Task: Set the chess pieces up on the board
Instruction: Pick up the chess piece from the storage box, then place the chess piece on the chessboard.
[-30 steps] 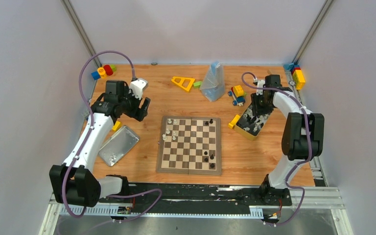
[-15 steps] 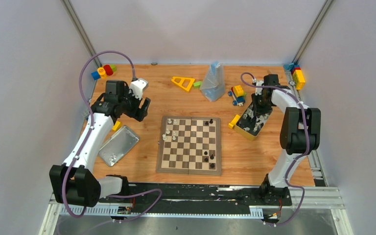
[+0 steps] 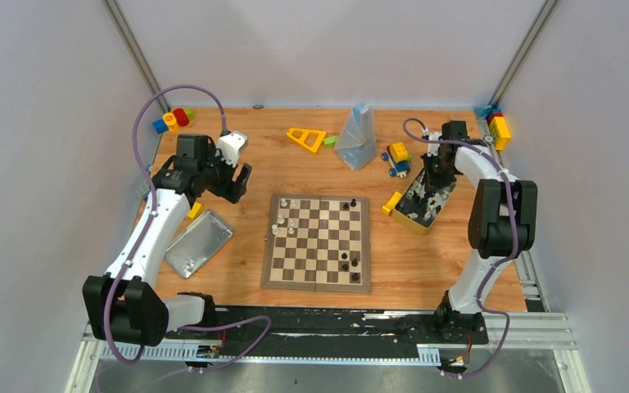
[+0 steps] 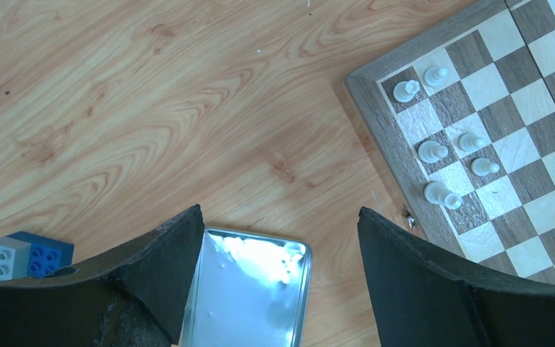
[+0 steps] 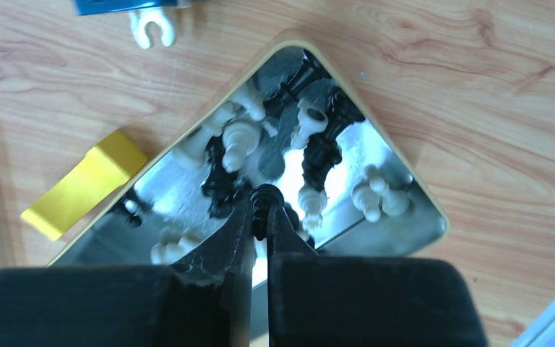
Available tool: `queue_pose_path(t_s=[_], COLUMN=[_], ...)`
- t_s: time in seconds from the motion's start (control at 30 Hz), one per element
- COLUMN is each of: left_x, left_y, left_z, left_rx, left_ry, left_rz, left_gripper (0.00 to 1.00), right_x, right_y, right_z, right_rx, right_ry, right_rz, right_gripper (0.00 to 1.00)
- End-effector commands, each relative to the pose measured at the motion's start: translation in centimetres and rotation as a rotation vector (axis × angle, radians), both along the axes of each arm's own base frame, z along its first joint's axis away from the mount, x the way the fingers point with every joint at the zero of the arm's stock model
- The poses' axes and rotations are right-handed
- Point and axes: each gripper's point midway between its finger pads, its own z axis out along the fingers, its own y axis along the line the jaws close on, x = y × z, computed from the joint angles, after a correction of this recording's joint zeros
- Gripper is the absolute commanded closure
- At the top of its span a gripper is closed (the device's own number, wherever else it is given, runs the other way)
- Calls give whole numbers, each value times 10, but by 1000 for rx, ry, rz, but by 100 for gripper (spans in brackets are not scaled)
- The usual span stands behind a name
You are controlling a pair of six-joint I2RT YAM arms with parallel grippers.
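Since the right hand pinches only the top of a tiny black chess piece over the yellow-sided tin box, the piece may slip. The brown-and-cream checked wooden board lies well to its left. The left hand is open.

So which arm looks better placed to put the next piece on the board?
The right. The right gripper is shut on a black piece inside the tin, where the other pieces lie. The left gripper hangs open and empty near the lid, beside the board.
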Motion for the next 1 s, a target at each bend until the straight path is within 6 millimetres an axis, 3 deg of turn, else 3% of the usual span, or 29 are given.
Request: queue_pose_path(t_s=[0.0, 0.13, 0.27, 0.43, 0.53, 0.63, 0.97], left_x=[2, 5, 8, 13, 15, 16, 17], left_y=[0, 5, 10, 21, 32, 38, 41], left_z=[6, 8, 9, 9, 12, 15, 14], left_rx=[10, 22, 36, 73, 108, 127, 141], left_ry=[-34, -51, -67, -82, -107, -133, -135], left_rz=[-9, 17, 51, 105, 156, 184, 194], left_gripper=[14, 13, 12, 11, 7, 1, 0], right_x=[6, -13, -43, -81, -93, -99, -107], right_y=[8, 40, 99, 162, 187, 204, 235], right_z=[80, 111, 124, 102, 84, 68, 39], right_rx=[30, 77, 124, 167, 181, 196, 202], right_ry=[-174, -240, -274, -233, -211, -190, -140], right_rz=[34, 136, 335, 551, 629, 678, 762], right_gripper=[100, 100, 100, 100, 100, 100, 100])
